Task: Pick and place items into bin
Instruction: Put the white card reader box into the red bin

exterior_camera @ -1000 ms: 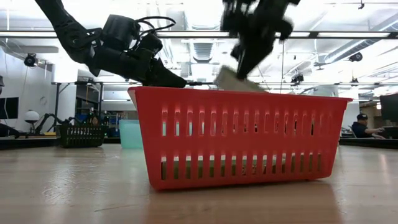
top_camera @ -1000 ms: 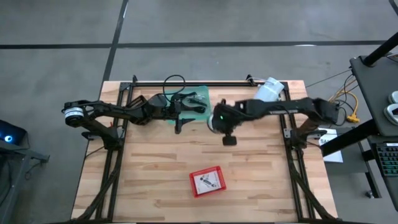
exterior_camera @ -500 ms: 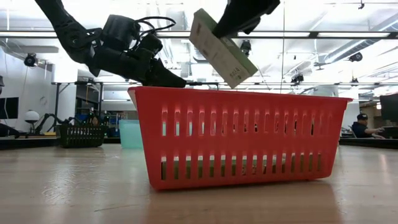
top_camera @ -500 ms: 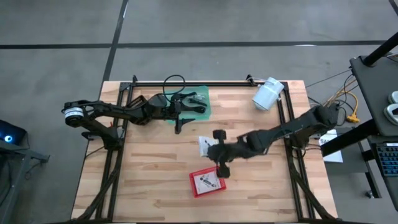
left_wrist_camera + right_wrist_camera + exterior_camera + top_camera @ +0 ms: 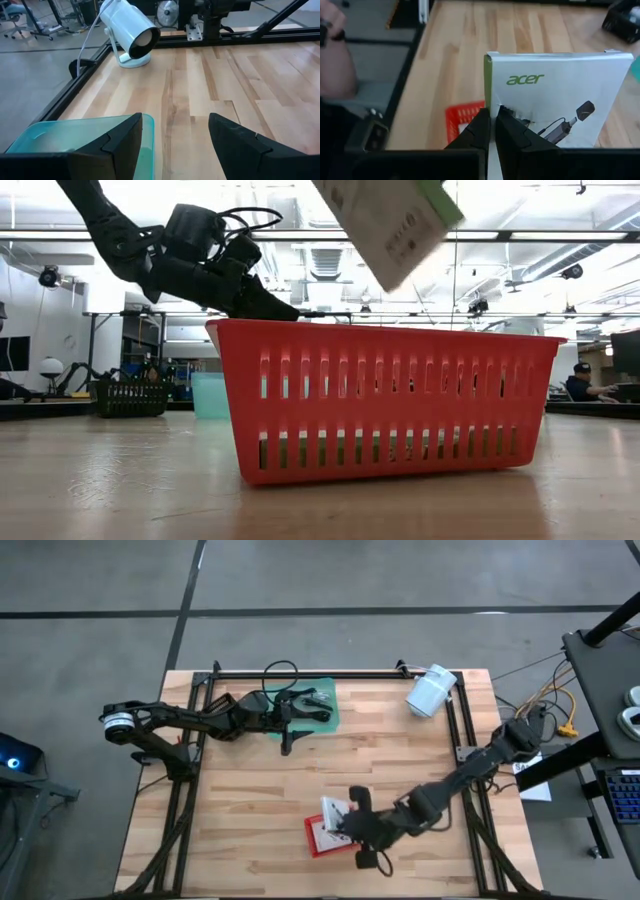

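Right wrist view: a flat white box (image 5: 555,97) is pinched by its edge in the closed right gripper (image 5: 493,125), just above the red bin (image 5: 322,838). It looks light and stiff. Farther off, the left gripper (image 5: 290,712) is held open over the green tray (image 5: 326,700).

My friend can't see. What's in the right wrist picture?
The right gripper is shut on a white Acer box, held above the wooden table. Part of the red bin shows below.
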{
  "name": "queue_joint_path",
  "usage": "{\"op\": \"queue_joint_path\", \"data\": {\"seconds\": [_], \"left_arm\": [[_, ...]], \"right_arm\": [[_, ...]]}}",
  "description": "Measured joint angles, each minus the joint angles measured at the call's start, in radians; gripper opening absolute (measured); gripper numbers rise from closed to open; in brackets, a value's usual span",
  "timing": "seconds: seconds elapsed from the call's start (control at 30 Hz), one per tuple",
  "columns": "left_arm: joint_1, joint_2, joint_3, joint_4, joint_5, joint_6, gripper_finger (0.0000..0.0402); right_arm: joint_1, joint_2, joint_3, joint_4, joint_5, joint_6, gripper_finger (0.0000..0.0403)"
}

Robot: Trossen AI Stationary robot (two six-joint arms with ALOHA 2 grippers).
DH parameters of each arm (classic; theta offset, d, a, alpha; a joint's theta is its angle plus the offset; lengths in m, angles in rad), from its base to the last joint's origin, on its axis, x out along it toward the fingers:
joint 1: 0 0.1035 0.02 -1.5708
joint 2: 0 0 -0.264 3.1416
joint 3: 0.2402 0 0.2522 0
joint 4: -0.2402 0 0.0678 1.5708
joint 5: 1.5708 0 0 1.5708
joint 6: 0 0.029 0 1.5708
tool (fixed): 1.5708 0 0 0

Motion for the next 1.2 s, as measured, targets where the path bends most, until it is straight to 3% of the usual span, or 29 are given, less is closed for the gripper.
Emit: {"op": "queue_joint_path", "data": {"seconds": [0.33, 0.47, 1.2], "left_arm": [[0.000, 0.000, 0.000, 0.006, 0.000, 0.000, 0.0212], [0.000, 0.000, 0.000, 0.006, 0.000, 0.008, 0.0212], [0.000, 0.000, 0.001, 0.006, 0.000, 0.008, 0.0212]], "right_arm": [[0.054, 0.111, -0.013, 0.091, 0.109, 0.015, 0.0009], [0.056, 0.154, -0.017, 0.083, 0.108, 0.015, 0.0009], [0.080, 0.112, -0.019, 0.033, 0.073, 0.047, 0.0009]]}}
